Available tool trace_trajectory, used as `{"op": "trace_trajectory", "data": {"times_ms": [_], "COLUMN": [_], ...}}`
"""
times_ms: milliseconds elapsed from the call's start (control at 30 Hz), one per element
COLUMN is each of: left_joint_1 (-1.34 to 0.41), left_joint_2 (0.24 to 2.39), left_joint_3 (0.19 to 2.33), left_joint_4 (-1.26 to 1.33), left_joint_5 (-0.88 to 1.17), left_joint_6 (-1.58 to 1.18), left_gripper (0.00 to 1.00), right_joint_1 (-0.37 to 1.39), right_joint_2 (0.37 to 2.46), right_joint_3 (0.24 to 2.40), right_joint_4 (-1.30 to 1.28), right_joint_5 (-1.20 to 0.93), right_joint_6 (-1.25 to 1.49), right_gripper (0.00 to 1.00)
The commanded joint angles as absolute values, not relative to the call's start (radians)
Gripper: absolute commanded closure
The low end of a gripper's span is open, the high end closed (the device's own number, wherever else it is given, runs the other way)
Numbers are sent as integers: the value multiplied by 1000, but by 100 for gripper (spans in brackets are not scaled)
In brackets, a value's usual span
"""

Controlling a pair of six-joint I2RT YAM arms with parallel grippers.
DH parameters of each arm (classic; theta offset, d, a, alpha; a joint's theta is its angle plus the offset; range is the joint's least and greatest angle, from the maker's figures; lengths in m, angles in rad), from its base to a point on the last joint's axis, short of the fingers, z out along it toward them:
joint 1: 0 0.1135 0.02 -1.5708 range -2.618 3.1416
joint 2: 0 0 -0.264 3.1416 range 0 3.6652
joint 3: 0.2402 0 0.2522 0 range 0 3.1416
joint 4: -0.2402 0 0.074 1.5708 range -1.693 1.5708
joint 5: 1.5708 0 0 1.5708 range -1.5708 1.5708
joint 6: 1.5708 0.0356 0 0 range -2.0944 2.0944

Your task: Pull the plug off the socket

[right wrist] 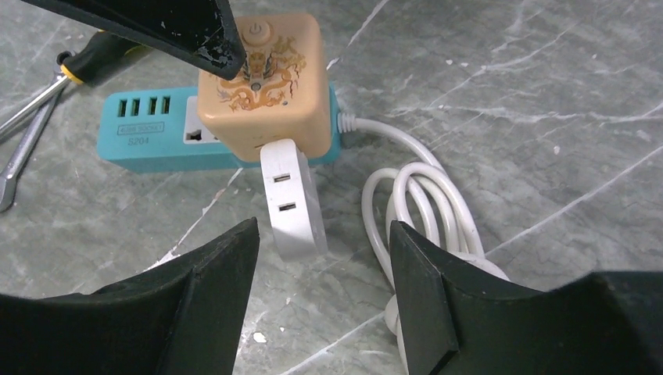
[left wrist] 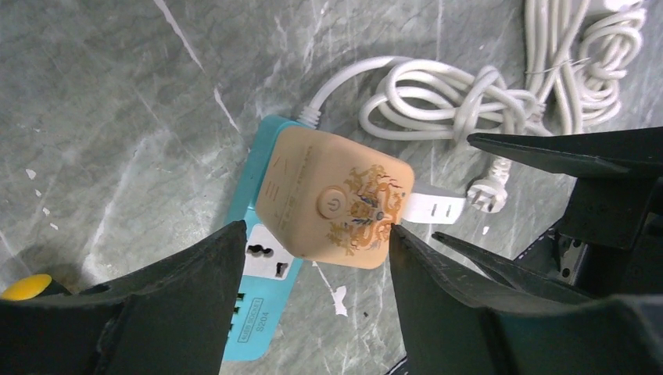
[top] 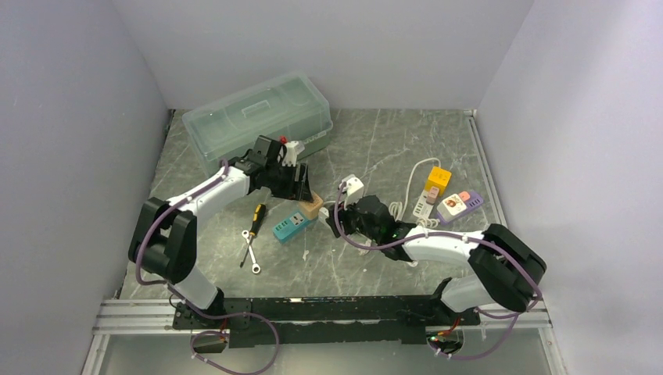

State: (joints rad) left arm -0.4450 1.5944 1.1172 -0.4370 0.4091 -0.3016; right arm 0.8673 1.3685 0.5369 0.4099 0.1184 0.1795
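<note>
partly inside open right end effector (right wrist: 322, 225), untouched white plug (right wrist: 291, 195) on cube socket (right wrist: 266, 86)

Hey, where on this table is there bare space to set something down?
Bare marble between the clear box and the yellow cube at the back, and in front of the teal power strip, right of the wrench. Crowded around the tan cube and the white cables.
</note>
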Motion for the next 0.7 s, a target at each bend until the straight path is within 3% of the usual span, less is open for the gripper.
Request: {"op": "trace_trajectory", "data": {"times_ms": [0,500,667], "left_joint_1": [-466,-547,-549], "left_joint_2": [1620,1704,1728], "left_joint_3": [1167,1204,1219], "left_joint_4": [-479,-599,-616], "left_joint_5": [385,236,233], "left_joint_6": [-276,-216,-222], "left_gripper": [30,43,48], "right_joint_1": [871,913,950], "right_joint_2": [1389,1452,1506], "right_joint_3": [555,621,686], "right_joint_4": [478,426,358], "right_joint_5": [91,112,222], "right_joint_6": [200,189,186], "right_gripper": [35,40,48]}}
